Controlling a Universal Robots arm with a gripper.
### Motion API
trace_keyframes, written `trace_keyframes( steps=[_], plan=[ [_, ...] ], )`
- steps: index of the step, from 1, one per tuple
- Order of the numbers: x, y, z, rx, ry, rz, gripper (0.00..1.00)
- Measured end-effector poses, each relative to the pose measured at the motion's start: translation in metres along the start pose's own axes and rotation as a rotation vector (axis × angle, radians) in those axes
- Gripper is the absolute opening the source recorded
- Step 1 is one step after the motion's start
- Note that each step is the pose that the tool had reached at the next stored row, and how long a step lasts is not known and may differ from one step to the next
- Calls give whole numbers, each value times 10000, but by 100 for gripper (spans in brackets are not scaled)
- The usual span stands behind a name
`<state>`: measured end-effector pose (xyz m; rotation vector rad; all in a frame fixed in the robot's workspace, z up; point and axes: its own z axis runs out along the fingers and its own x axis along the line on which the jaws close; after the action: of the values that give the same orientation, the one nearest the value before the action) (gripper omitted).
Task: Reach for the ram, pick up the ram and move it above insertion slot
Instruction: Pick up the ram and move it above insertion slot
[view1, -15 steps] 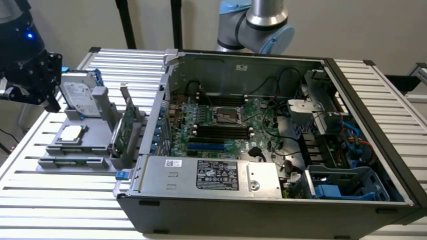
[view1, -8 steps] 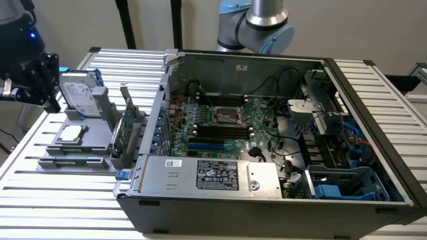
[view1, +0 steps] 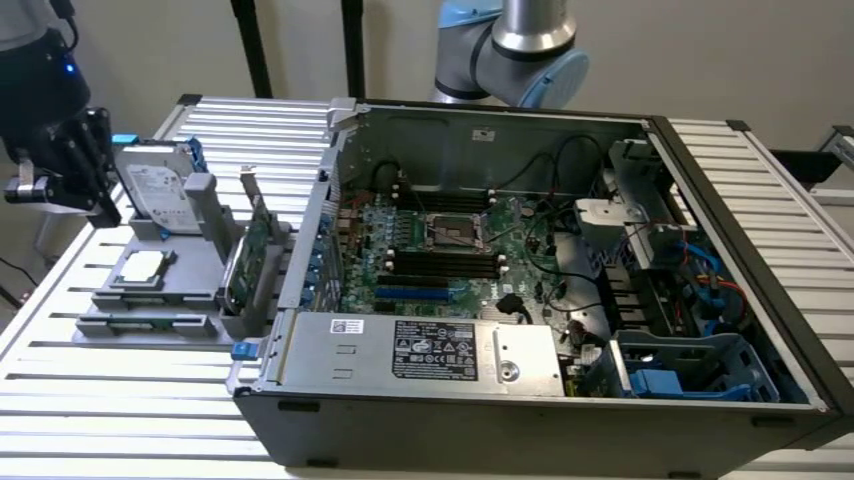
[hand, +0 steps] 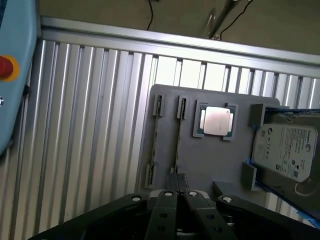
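Observation:
A grey holder tray (view1: 174, 275) lies on the slatted table to the exterior view's left of the open computer case. The ram (view1: 140, 322) rests on edge in the tray's front slots. In the wrist view it is a thin stick (hand: 179, 140), with a second slot line (hand: 155, 140) beside it. My gripper (view1: 94, 195) hangs at the far left, above the tray's front part. Its black fingertips (hand: 176, 179) are shut together with nothing between them, over one end of the ram. The dark insertion slots (view1: 441, 262) lie on the motherboard inside the case.
The tray also holds a processor chip (hand: 216, 121), a hard drive (hand: 285, 150) and an upright green expansion card (view1: 247, 265). A pendant with a red button (hand: 5, 67) lies on the table. The case walls (view1: 320, 230) stand between tray and motherboard.

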<state>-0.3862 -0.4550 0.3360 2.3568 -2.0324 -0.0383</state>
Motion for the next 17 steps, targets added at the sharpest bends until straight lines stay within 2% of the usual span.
trace_keyframes(
  steps=[3,7,9,10,11,12,13,17],
  plan=[
    [-2,12,2,2,14,-421,11],
    [-2,14,2,2,16,-436,12],
    [-2,14,1,1,17,-436,24],
    [-2,14,1,0,17,-436,24],
    [-1,14,1,0,17,-436,30],
    [0,15,3,0,17,-436,30],
    [2,16,9,2,16,-436,37],
    [28,36,77,12,19,-430,37]
  ],
)
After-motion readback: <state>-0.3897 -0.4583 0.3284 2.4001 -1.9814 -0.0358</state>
